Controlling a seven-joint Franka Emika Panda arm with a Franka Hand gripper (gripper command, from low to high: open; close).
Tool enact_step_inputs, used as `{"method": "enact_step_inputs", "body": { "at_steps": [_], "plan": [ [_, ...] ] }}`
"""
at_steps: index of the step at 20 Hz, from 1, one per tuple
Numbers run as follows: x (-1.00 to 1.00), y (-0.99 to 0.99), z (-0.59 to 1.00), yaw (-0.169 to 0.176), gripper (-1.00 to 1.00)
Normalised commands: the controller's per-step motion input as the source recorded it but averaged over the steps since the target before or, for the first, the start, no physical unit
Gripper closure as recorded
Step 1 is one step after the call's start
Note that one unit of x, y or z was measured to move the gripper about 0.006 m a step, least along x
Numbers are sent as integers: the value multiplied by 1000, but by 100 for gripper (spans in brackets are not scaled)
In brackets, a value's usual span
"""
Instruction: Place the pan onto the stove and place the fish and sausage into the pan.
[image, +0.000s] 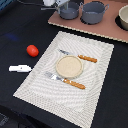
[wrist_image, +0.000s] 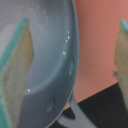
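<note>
The small grey-blue pan (image: 69, 10) stands on the pinkish-brown stove (image: 107, 29) at the far side of the exterior view. My gripper (image: 58, 5) hovers at the pan's left rim, open. In the wrist view the pan's rim (wrist_image: 74, 55) and the base of its handle (wrist_image: 75, 117) lie between my two spread fingers (wrist_image: 15, 75), with nothing clamped; the stove (wrist_image: 100, 50) shows beside the pan. The red sausage (image: 32, 50) and the white fish (image: 20, 68) lie on the dark table, left of the placemat, far from the gripper.
A bigger grey two-handled pot (image: 93, 12) stands right beside the pan on the stove. A bowl (image: 123, 20) sits at the stove's right end. The striped placemat (image: 100, 70) holds a round plate (image: 68, 65), a knife (image: 80, 57) and a fork (image: 65, 80).
</note>
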Motion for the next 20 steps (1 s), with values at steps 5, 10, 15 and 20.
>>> {"method": "enact_step_inputs", "body": {
  "at_steps": [5,10,15,20],
  "plan": [
    [-129,-717,822,-17,-100],
    [-63,-897,784,0,-100],
    [-4,-918,393,0,-100],
    [0,-948,7,7,-100]
  ]
}}
